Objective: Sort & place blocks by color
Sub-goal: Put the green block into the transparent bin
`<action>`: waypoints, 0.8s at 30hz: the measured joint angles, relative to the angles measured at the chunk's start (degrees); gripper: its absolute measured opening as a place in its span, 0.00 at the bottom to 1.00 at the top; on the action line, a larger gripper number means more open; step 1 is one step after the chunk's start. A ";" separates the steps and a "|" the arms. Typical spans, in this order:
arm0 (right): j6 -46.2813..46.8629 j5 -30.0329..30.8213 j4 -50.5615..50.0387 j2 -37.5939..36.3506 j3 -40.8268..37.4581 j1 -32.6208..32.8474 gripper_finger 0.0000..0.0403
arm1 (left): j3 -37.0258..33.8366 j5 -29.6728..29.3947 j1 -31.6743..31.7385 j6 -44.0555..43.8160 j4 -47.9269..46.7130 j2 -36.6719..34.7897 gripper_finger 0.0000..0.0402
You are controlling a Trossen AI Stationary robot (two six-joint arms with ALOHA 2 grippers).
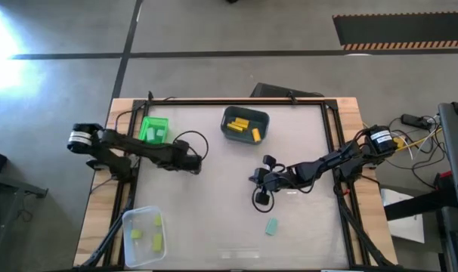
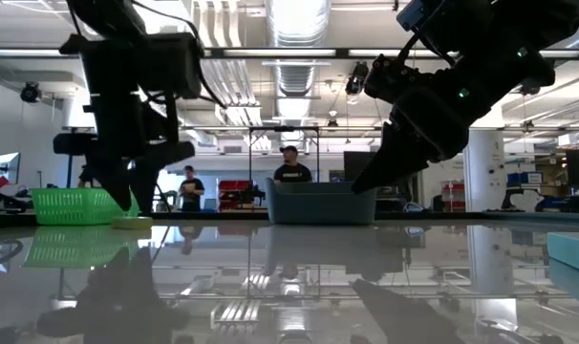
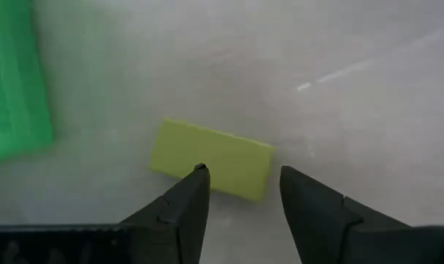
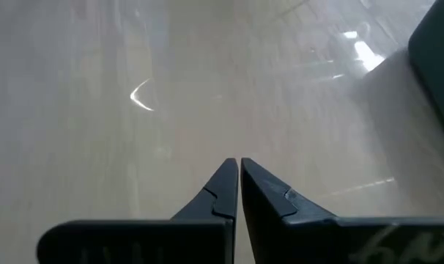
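1. Overhead shot has a blown-out white glare on the floor (image 1: 10, 34), far behind the left gripper (image 1: 193, 160).
2. Table-level view is heavily backlit, so both arms are basically silhouettes, and the glossy table (image 2: 289, 287) mirrors the ceiling lights.
3. Green bin (image 3: 13, 81) looks smeared and soft beside the left gripper.

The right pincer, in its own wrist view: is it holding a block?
No. The right pincer has its fingers shut together with nothing between them, above the bare table.

Teal block (image 2: 573, 250) cut by low view edge; green bin (image 3: 13, 88) blurred
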 joint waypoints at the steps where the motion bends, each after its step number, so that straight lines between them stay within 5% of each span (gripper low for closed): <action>1: 0.00 0.00 -0.03 0.00 0.00 0.00 0.02 | 0.00 0.03 0.10 -2.59 0.02 0.78 0.37; 11: -0.84 -0.04 0.85 -0.02 -0.02 0.00 0.02 | -0.04 -3.34 0.13 -16.38 -3.72 1.54 0.37; 24: -6.92 -0.28 0.84 -0.28 -0.02 0.00 0.02 | -0.13 -7.70 0.46 -18.11 -7.20 1.65 0.37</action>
